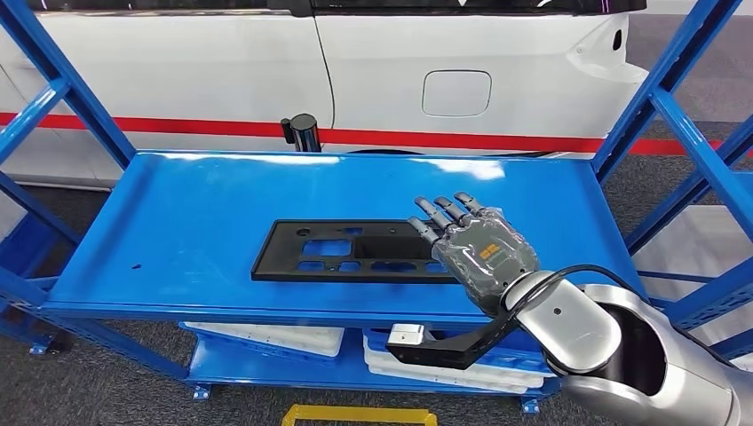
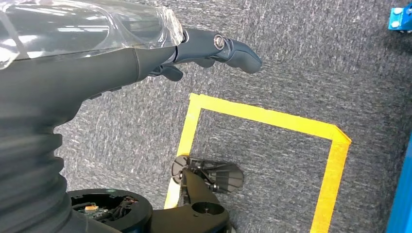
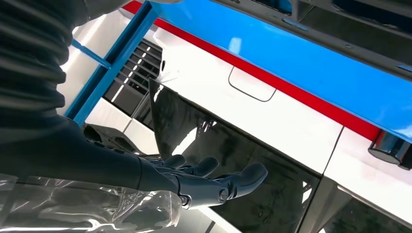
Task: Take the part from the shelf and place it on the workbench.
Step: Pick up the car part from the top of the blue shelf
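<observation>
A flat black panel part (image 1: 346, 251) with several cut-outs lies on the blue shelf top (image 1: 204, 213), a little right of centre. My right hand (image 1: 477, 244) hovers over the part's right end, fingers stretched out and apart, holding nothing; whether it touches the part is unclear. In the right wrist view the right hand's fingers (image 3: 214, 182) reach out straight with nothing in them. My left hand (image 2: 214, 48) hangs over the grey floor, fingers extended and empty.
A white car body (image 1: 373, 62) with a red stripe stands right behind the shelf. Blue uprights (image 1: 657, 98) frame both sides. White trays (image 1: 266, 337) lie on the lower shelf. A yellow tape square (image 2: 272, 121) marks the floor.
</observation>
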